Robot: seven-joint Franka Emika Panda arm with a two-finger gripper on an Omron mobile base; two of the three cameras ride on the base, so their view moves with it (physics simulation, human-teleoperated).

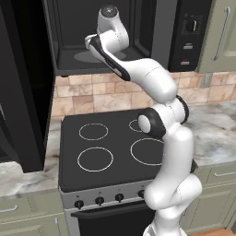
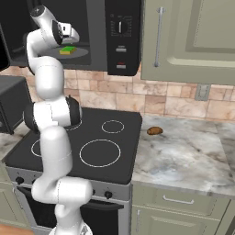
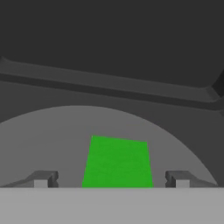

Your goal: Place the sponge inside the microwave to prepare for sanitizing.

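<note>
With the door swung aside, the big black boxy microwave (image 2: 92, 32) takes the flat green-topped, yellow-bottomed sponge (image 2: 69, 50) on its round grey plate (image 3: 52, 140), upper left of frame. Claw (image 3: 111, 181) released, fingers (image 3: 43, 179) wide of it, probably so it lies free.

Tan stone backsplash (image 2: 137, 98) behind a black stove (image 1: 110, 147). Marble counter (image 2: 183, 151) right, grey-green cabinets (image 2: 193, 41) above and below.

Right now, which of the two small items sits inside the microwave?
The green sponge, lying on the round plate inside the open microwave. The small brown item sits on the counter right of the stove.
</note>
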